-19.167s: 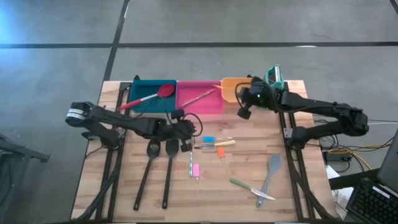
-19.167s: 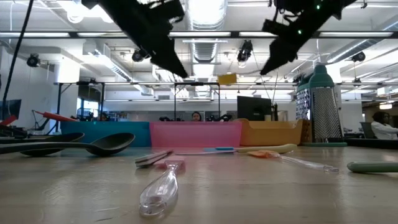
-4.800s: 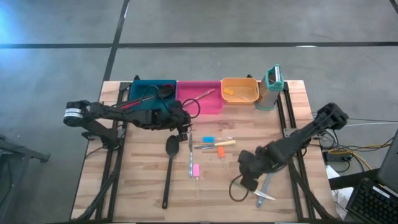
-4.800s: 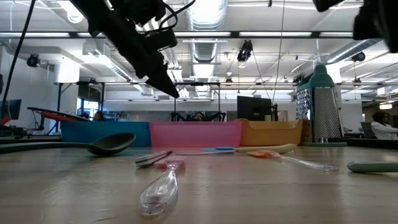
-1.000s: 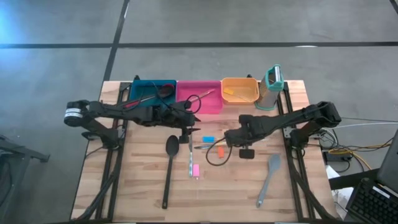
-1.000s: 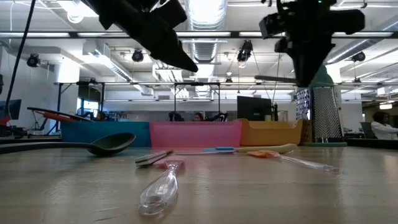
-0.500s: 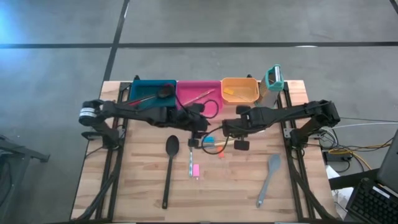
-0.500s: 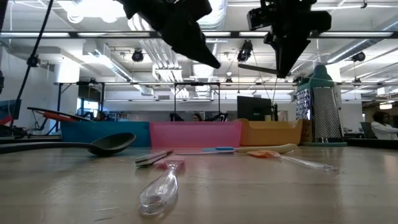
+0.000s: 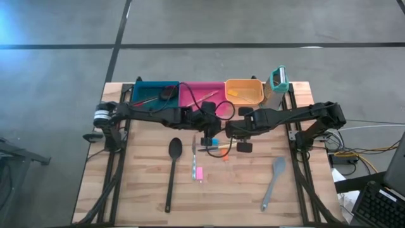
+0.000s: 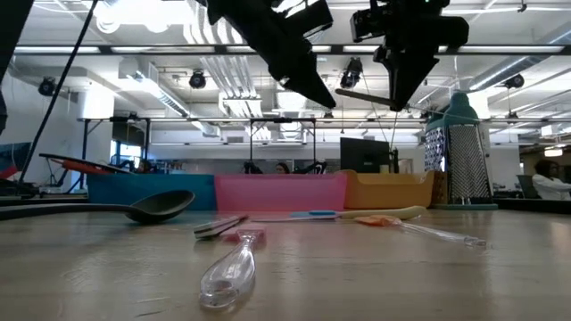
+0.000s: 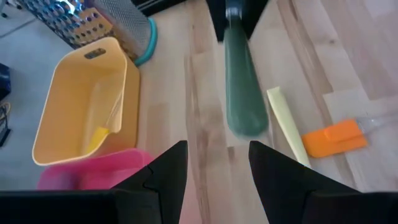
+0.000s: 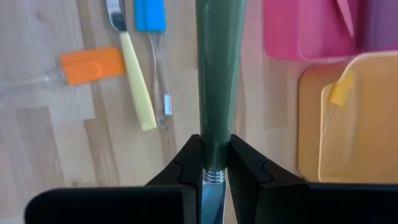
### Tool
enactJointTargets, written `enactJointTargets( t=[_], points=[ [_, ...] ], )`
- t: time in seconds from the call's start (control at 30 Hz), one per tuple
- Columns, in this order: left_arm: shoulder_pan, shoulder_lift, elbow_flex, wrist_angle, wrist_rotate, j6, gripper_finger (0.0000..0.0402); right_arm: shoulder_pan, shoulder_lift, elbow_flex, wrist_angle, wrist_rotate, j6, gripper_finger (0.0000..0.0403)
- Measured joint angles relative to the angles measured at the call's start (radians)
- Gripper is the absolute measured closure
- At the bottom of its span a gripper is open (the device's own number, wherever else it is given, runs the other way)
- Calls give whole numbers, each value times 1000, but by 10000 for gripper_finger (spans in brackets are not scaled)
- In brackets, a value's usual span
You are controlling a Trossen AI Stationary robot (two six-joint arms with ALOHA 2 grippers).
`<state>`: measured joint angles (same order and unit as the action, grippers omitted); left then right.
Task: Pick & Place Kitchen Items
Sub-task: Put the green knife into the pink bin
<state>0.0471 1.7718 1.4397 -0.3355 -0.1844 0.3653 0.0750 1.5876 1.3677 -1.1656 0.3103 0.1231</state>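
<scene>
Seen from above, a wooden table (image 9: pixel 145 190) carries three square bins in a row along its far edge: a teal bin (image 9: pixel 154 96), a pink bin (image 9: pixel 202 96) and a yellow-orange bin (image 9: pixel 244 92), with an upright teal-and-white grater (image 9: pixel 276 85) just beside the last. The teal bin holds a red-headed spoon (image 9: pixel 149 99) and a dark utensil whose kind cannot be made out. The pink bin holds a slim pink-handled utensil (image 12: pixel 344 14) lying slantwise. The yellow-orange bin holds a small yellow-headed utensil (image 11: pixel 96 138) resting against its inner wall. Both arms meet over the middle of the table, just in front of the pink and yellow-orange bins. The right gripper (image 12: pixel 214 163) pinches a green-handled knife (image 12: pixel 217 68) at the metal collar where handle meets blade, holding it raised above the table with the handle pointing left, toward the left gripper. The left gripper (image 11: pixel 213 163) hangs close by with its fingers spread apart and nothing between them, the green handle just ahead of it. On the table below them lie a blue-headed utensil (image 12: pixel 151 15), a pale yellow-handled knife (image 12: pixel 138 87) and an orange-headed utensil (image 12: pixel 93 65), close together. Nearer the front lie a long black spoon (image 9: pixel 172 171), a clear-handled utensil with a pink head (image 9: pixel 197 171), and, well apart on the right, a grey spatula (image 9: pixel 274 180).
</scene>
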Motion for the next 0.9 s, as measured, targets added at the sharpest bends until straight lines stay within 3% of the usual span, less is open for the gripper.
enactJointTargets(
  t=[0.9],
  points=[
    [-18, 26, 29, -30, -1, 0, 225, -39, 79, 52, 63, 3, -75, 367]
  ],
)
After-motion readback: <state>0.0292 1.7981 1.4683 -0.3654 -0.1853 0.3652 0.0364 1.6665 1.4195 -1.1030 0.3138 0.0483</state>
